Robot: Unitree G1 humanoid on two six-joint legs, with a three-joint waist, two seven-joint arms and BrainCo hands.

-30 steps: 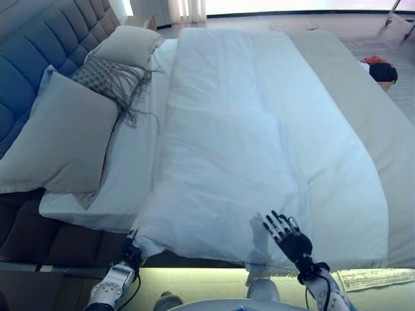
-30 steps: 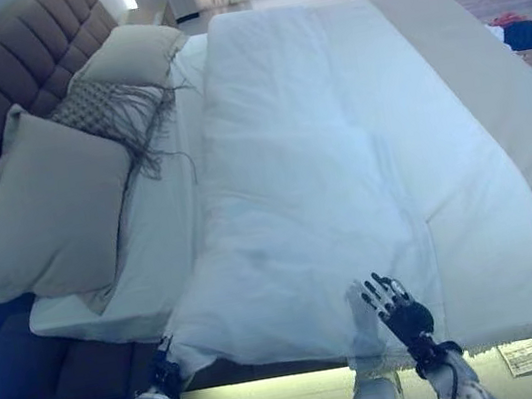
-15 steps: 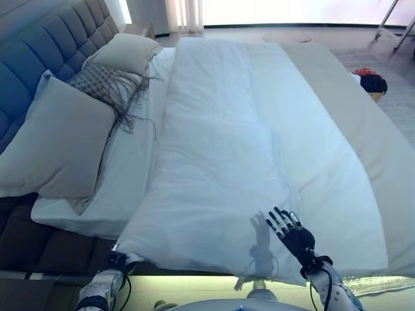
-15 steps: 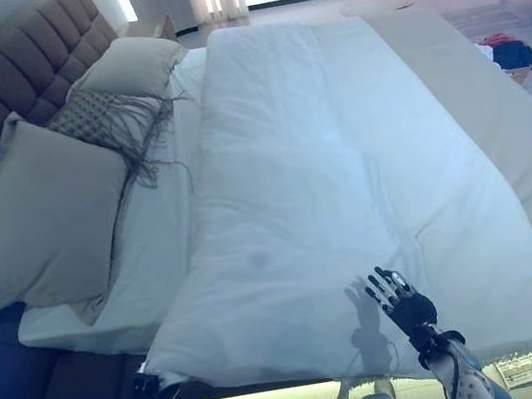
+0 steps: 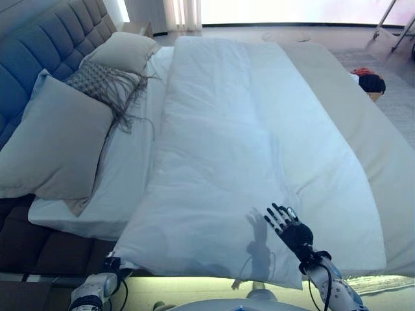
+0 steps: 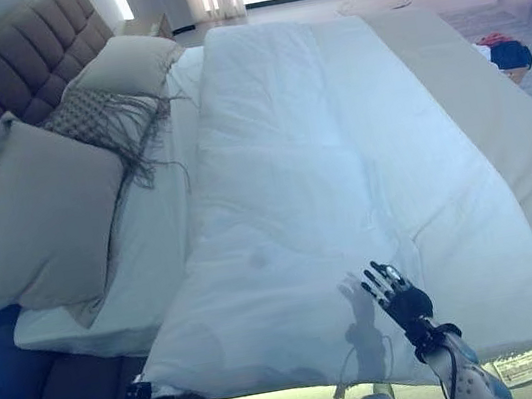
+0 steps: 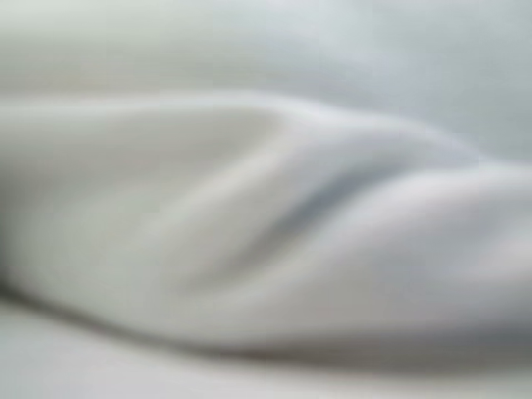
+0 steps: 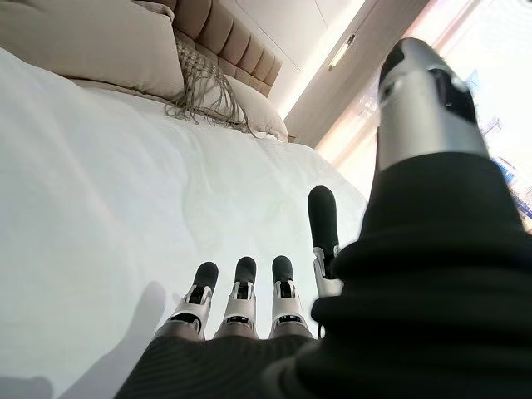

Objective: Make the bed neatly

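A white duvet (image 5: 240,149) lies lengthwise down the bed, its near edge hanging over the bedside. My left hand (image 5: 111,264) is at the duvet's near left corner, its fingers hidden under the cloth; the left wrist view is filled with white fabric (image 7: 266,216). My right hand (image 5: 292,231) hovers open just above the duvet near its front edge, fingers (image 8: 241,287) straight and holding nothing. A large grey pillow (image 5: 58,149), a fringed patterned cushion (image 5: 104,81) and a beige pillow (image 5: 123,50) lean by the headboard (image 5: 39,58).
A beige bedspread (image 5: 382,168) covers the bed's right side beyond the duvet. Bare white sheet (image 5: 130,175) shows between the pillows and the duvet. A red and dark pile of clothes (image 5: 371,81) sits on the floor at far right. A nightstand (image 5: 139,27) stands behind the pillows.
The camera has shifted. The duvet's near left corner has come down and left over the bedside with my left hand. My right hand has stayed open near the front edge.
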